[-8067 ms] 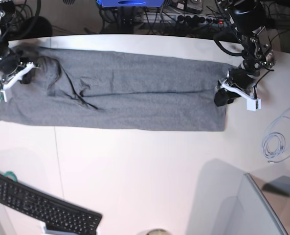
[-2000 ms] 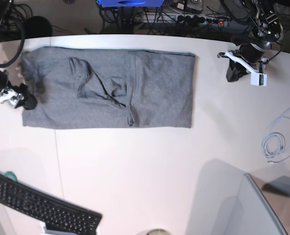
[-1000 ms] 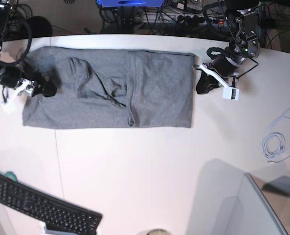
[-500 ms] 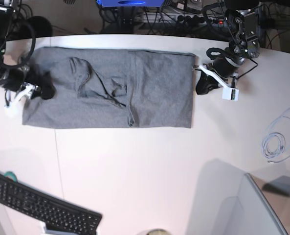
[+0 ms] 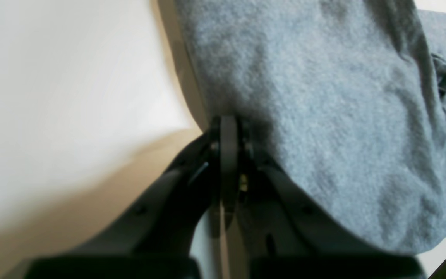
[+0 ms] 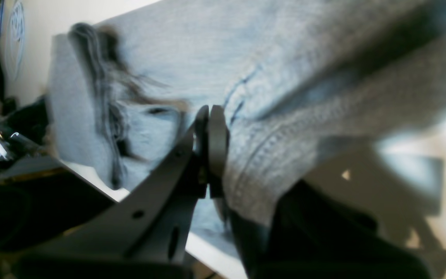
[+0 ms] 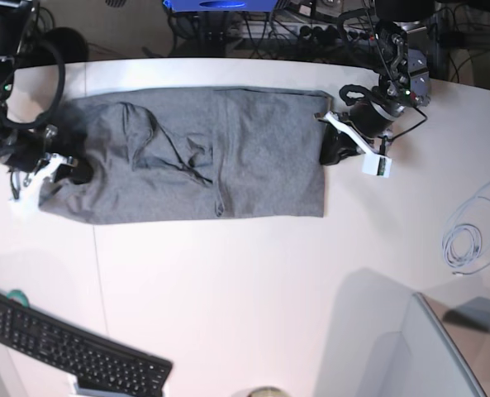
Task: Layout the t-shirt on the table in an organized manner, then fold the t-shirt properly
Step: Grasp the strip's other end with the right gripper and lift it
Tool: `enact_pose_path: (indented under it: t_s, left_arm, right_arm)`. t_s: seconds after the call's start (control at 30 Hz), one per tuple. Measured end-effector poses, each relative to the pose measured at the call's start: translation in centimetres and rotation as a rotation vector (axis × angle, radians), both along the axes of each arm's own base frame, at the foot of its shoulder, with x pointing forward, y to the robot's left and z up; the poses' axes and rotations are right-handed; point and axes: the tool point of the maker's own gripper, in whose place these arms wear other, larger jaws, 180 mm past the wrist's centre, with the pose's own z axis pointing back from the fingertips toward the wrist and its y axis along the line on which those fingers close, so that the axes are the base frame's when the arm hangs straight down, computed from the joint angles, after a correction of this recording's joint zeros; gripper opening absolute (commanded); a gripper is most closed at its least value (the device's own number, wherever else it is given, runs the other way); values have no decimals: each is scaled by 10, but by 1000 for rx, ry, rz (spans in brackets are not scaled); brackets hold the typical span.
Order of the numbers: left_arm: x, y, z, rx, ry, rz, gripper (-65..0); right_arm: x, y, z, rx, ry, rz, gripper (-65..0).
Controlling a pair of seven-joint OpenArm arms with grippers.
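The grey t-shirt lies folded into a long band on the white table, close to the far edge and stretching from the left side toward the middle. There are crumpled folds on its left half. The right gripper sits at the shirt's left end, near the table's left edge. Its jaws are pressed together and they pinch the cloth there, as the right wrist view shows. The left gripper sits at the shirt's other end, right at that short edge. Its jaws are pressed together too, with the tips touching the shirt's edge; whether cloth is caught between them cannot be told. A black keyboard lies at the near left corner, well apart from the shirt. A coiled pale cable lies near the right edge.
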Motion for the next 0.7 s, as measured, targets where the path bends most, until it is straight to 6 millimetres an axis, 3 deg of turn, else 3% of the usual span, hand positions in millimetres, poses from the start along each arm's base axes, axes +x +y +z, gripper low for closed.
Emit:
enact_pose_path:
  t_s: [0.13, 0.23, 0.4, 0.7]
  left_arm:
    - [-1, 0, -1, 0, 4, -1, -650]
    - [-1, 0, -1, 1, 3, -1, -650]
    - [-1, -1, -1, 0, 3, -1, -650]
    - [-4, -1, -2, 1, 9, -2, -650]
  right_arm:
    - [1, 30, 20, 13, -26, 48, -645]
    - [0, 68, 30, 38, -47, 126, -645]
    - [-16, 128, 25, 105, 15, 215, -645]
    - [-26, 192, 33, 149, 30, 258, -645]
